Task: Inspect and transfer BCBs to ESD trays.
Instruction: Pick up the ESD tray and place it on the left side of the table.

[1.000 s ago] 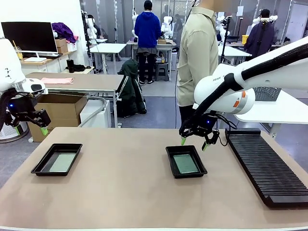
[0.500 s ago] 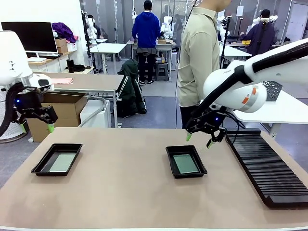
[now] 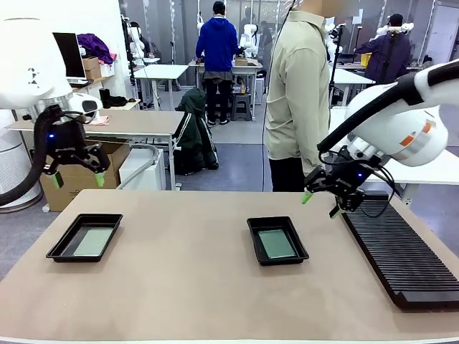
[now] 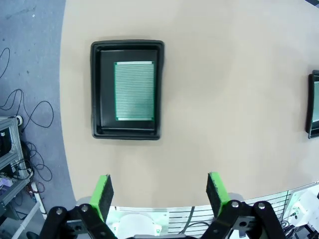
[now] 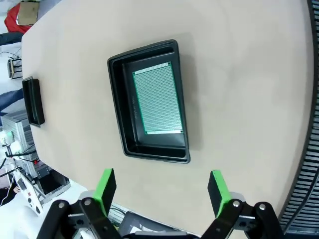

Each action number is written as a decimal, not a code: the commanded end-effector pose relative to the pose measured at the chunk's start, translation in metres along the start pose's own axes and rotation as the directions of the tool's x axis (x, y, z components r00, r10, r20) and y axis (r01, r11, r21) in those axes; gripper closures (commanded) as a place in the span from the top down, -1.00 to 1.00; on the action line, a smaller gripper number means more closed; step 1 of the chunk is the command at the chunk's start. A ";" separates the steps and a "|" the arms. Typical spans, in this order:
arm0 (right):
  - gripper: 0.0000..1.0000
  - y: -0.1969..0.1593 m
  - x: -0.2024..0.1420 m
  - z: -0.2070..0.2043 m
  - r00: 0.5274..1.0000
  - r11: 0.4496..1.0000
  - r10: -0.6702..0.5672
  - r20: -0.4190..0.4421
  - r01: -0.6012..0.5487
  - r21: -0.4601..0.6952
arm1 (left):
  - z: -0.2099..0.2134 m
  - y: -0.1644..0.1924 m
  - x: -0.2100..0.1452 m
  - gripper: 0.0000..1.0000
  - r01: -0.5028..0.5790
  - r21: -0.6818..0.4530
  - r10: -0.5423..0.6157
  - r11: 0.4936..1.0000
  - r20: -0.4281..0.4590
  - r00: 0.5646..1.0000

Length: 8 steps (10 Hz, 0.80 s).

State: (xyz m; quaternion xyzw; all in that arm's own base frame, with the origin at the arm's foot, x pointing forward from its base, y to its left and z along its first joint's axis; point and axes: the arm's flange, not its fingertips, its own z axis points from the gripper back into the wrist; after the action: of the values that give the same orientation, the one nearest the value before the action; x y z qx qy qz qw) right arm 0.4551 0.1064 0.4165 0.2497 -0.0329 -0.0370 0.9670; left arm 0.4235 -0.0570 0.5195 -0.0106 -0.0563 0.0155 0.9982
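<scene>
Two shallow black plastic ESD trays lie on the tan table, each holding one pale green-grey rectangular BCB. The left gripper hangs above and behind the left tray, jaws spread, empty. The right gripper hangs right of the middle tray, beside one long black ribbed rack, jaws spread, empty
</scene>
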 end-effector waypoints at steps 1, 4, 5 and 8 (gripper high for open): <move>0.96 -0.021 -0.006 0.005 1.000 0.997 0.028 -0.005 -0.027 0.066 | 0.014 -0.036 -0.009 1.00 0.008 0.022 -0.008 1.000 0.019 1.000; 0.96 -0.052 -0.002 0.016 0.998 0.990 0.060 0.019 -0.062 0.126 | 0.019 -0.098 -0.018 1.00 -0.008 0.042 0.006 0.999 0.044 0.999; 0.96 -0.061 -0.001 0.019 0.997 0.986 0.075 0.028 -0.078 0.147 | 0.020 -0.115 -0.022 1.00 -0.033 0.052 0.030 0.998 0.050 0.998; 0.96 -0.084 0.000 0.029 0.993 0.976 0.116 0.024 -0.118 0.185 | 0.012 -0.172 -0.029 1.00 -0.098 0.018 0.096 0.995 0.083 0.992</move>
State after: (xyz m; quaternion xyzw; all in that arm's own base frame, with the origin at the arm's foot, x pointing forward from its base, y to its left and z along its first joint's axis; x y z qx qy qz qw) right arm 0.4517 0.0258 0.4062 0.3142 -0.0571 0.0081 0.9476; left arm 0.3922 -0.2158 0.5354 0.0075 -0.0899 0.0493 0.9947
